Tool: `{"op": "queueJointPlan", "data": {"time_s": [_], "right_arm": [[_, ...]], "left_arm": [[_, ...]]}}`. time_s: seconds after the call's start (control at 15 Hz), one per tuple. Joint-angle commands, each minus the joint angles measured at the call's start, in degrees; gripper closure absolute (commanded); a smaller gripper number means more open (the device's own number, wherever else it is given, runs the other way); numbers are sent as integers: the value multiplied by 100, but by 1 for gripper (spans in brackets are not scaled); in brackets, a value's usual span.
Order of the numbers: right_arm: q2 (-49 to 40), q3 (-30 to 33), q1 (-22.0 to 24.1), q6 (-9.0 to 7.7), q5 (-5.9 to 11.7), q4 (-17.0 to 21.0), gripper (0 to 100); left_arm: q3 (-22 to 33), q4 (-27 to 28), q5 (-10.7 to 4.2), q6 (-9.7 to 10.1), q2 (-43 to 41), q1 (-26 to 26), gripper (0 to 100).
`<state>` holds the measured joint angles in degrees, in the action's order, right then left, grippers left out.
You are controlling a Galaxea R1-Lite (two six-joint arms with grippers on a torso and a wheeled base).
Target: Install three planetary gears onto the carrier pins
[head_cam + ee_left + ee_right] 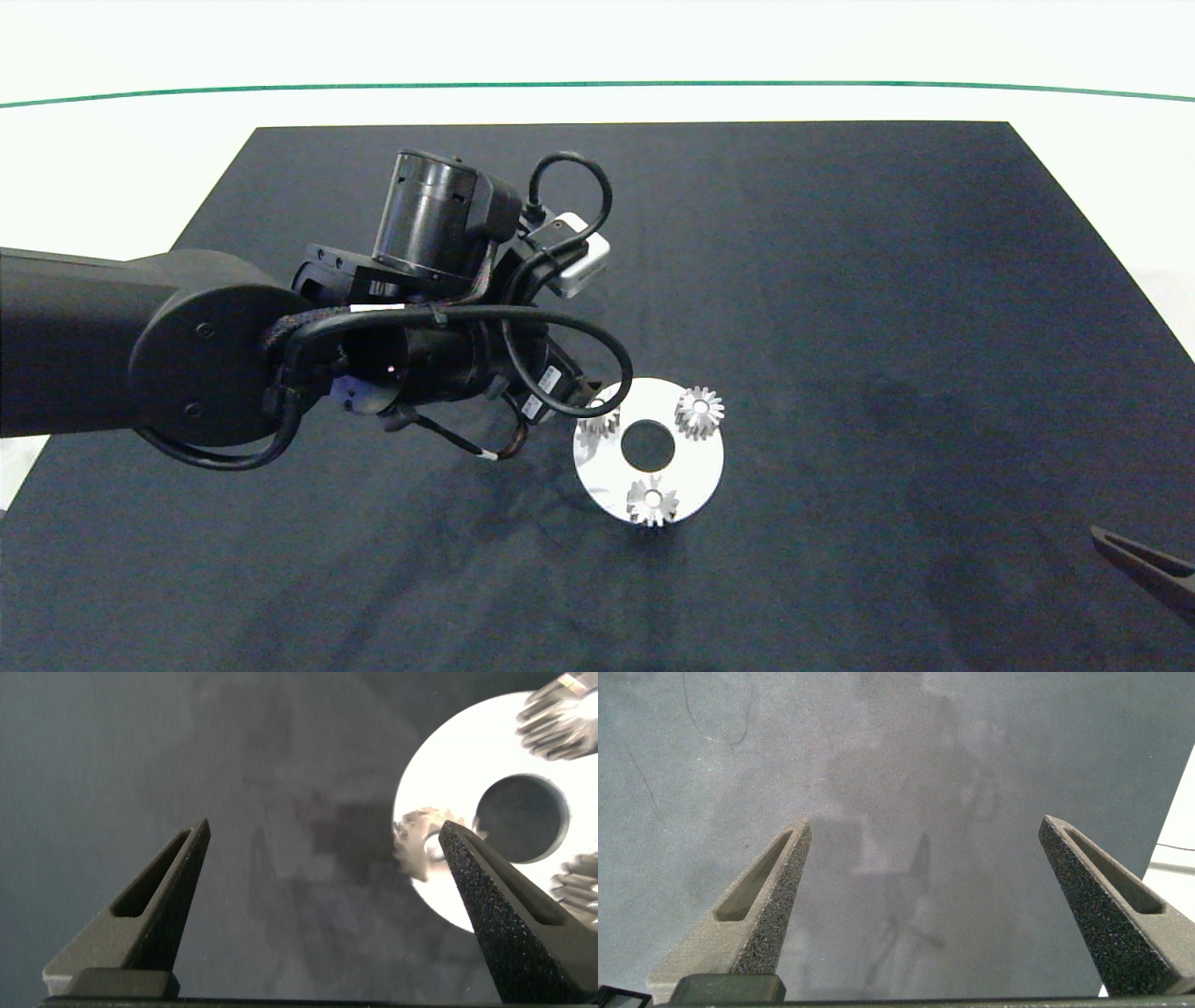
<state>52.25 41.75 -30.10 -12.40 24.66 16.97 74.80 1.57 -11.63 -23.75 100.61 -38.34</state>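
We see three small silver toothed metal gears (699,412) on the flat round white disc (702,467), ringing its centre hole. Left gripper (322,854) hangs wide open at the disc's edge; right gripper (924,859), well apart, also gapes empty. We judge the gears stiff, light and slippery, best pinched across the teeth.

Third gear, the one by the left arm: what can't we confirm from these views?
- Third gear, head view: partly hidden by the left arm's cable, so seating on its peg is unclear.
- Same gear, left wrist view: blurred, partly behind a finger of the open left claw.
- Pegs: hidden under all three gears.
- Right claw: open over bare mat; cut off at the head view's edge.
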Motion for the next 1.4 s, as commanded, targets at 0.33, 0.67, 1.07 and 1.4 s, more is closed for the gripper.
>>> {"op": "queueJointPlan", "data": {"time_s": [0.33,0.67,1.07,1.4], "right_arm": [[13,8,-5,-26,12,8,0],[-39,52,13,-35,30,8,0],[-171,123,101,27,408,17,0],[-997,167,1234,53,487,650,0]], "left_arm": [[70,291,20,-25,-367,63,0],[-642,1196,-15,371,-1922,696,0],[-1961,1407,-76,889,-4260,2217,0],[-2022,2646,-67,854,-5939,2858,0]]}}
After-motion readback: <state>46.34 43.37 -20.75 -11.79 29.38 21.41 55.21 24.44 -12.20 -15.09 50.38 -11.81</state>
